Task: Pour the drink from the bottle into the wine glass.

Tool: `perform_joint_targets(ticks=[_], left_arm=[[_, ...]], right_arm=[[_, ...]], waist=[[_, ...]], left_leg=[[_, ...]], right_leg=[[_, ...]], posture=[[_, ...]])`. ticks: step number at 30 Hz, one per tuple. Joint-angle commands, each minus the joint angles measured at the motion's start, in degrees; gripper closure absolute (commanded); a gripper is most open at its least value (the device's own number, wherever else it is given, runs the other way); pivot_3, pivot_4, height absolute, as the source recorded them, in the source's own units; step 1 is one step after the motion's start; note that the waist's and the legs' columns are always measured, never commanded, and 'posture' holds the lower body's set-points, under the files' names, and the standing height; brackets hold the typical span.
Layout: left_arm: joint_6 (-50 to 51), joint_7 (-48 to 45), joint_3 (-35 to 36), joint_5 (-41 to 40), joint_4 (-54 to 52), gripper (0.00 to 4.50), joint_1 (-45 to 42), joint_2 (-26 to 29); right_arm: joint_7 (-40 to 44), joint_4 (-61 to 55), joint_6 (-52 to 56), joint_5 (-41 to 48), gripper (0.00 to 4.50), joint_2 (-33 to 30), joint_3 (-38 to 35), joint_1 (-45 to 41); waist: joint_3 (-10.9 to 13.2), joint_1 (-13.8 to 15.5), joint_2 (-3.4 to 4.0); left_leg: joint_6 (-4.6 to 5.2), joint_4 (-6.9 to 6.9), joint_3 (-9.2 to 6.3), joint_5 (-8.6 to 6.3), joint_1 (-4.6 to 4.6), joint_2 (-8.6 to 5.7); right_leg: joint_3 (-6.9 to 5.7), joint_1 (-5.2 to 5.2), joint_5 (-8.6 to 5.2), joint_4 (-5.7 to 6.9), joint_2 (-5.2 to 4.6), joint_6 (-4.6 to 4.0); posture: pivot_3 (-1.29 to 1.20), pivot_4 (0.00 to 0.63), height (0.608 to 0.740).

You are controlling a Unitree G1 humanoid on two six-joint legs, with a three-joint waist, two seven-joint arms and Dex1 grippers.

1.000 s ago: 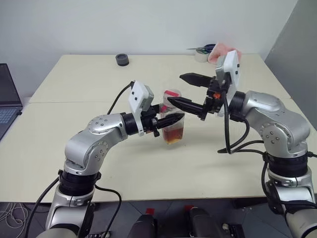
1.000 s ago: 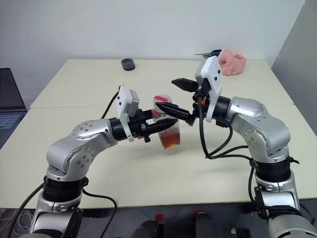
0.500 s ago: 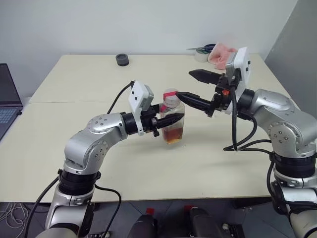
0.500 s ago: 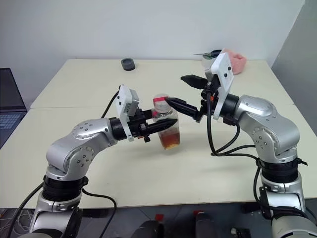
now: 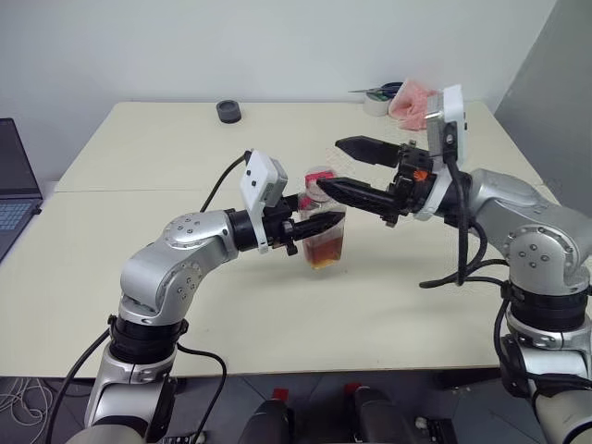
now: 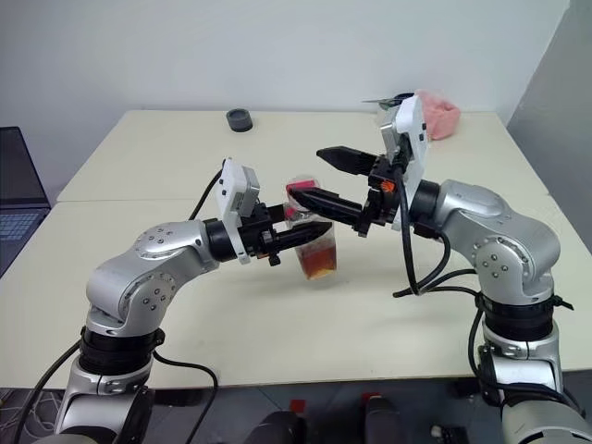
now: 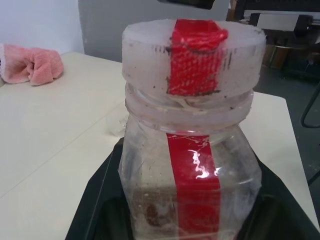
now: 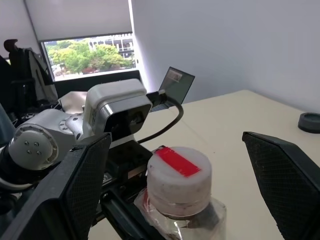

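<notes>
You are at the uncapping step: your left claw point(image 5: 319, 225) is clamped on the clear squarish plastic bottle point(image 5: 323, 222), held just above the pale worktop point(image 5: 139, 157), amber drink point(image 5: 325, 252) low inside. Your right claw point(image 5: 344, 168) is spread wide around the ribbed cap point(image 8: 179, 171); next, close and twist

A pale cream bench point(image 5: 139, 157) stands against a plain white wall point(image 5: 231, 46). A grey panel point(image 5: 555, 74) rises at two o'clock. A window point(image 8: 87, 55) shows green trees in daylight.
</notes>
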Motion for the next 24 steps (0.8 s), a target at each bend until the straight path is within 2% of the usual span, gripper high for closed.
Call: perform_joint_targets(ticks=[1, 8, 11, 17, 24], left_arm=[[-1.24, 0.04, 0.73, -0.42, -2.91, 2.58, -0.92, 0.15], [-0.95, 0.13, 0.87, -0.47, -3.73, 2.58, -0.41, 0.59], [-0.93, 0.28, 0.79, -0.36, -4.55, 2.58, 0.31, 0.93], [-0.82, 0.65, 0.87, -0.41, -5.01, 2.58, 0.79, 0.82], [-1.14, 0.75, 0.68, -0.48, -4.77, 2.58, 0.86, 0.63]], right_arm=[[1.40, 0.23, -3.44, -2.71, 0.04, 1.08, 2.49, -0.95], [3.46, 2.92, -6.78, -5.66, 0.04, 3.27, 4.97, -1.15], [3.50, 3.59, -7.18, -5.72, 0.61, 4.00, 4.24, -1.21], [3.13, 3.31, -6.71, -4.49, 2.63, 4.20, 2.79, -1.47], [0.12, 3.99, -6.66, -3.60, 2.65, 5.58, 0.08, -2.95]], waist=[[0.00, -0.01, 0.00], [0.00, 0.01, 0.00], [0.00, 0.00, 0.00], [0.00, 0.00, 0.00], [0.00, -0.01, 0.00]], left_leg=[[0.00, 0.00, 0.00, 0.00, 0.00, 0.00], [0.00, 0.01, -0.01, 0.00, 0.00, 0.00], [0.00, -0.01, -0.02, 0.00, 0.00, 0.00], [0.00, 0.00, -0.03, 0.00, 0.00, 0.00], [0.00, 0.00, -0.02, 0.00, 0.00, 0.00]], right_leg=[[-0.01, 0.00, 0.00, 0.00, 0.00, 0.00], [0.00, 0.00, 0.00, 0.00, 0.00, 0.00], [0.00, -0.01, 0.00, 0.01, 0.00, 0.00], [-0.01, -0.01, 0.00, 0.00, 0.00, 0.00], [0.00, -0.01, 0.00, 0.01, 0.00, 0.00]], posture=[[0.00, 0.150, 0.740], [0.00, 0.150, 0.740], [0.00, 0.150, 0.740], [0.00, 0.150, 0.740], [0.00, 0.150, 0.740]])
